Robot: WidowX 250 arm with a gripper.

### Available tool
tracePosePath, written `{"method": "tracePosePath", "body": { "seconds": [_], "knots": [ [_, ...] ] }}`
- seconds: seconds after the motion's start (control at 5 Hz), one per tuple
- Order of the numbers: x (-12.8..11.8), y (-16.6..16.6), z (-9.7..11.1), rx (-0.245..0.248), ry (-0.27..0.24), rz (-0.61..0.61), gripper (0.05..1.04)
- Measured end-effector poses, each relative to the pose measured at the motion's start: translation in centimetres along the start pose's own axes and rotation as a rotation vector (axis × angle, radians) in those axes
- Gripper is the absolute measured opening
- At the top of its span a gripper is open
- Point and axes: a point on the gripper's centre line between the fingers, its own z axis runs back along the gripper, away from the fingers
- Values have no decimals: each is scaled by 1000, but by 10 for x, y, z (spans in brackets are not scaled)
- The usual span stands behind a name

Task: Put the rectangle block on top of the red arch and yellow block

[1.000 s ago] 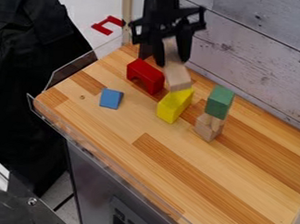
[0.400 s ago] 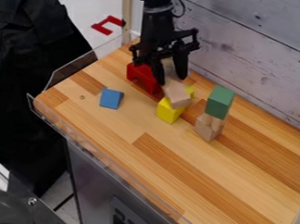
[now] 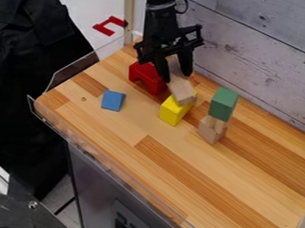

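Holding rectangle block (image 3: 182,91) between fingers of gripper (image 3: 176,76), above yellow block (image 3: 173,113), beside red arch (image 3: 146,73), near tabletop's (image 3: 123,138) wall-side edge

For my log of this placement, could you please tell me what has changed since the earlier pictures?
Since the first picture, the end effector and the wooden block it grips have moved down the view; since the second, they have edged slightly back up. Nothing was let go. The red arch, yellow block, blue block and green block stayed put.
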Motion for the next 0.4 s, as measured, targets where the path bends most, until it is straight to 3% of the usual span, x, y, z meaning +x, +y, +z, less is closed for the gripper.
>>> {"method": "tracePosePath", "body": {
  "seconds": [0.4],
  "knots": [
    [3, 6, 2, 54, -16, 10, 470]
  ]
}}
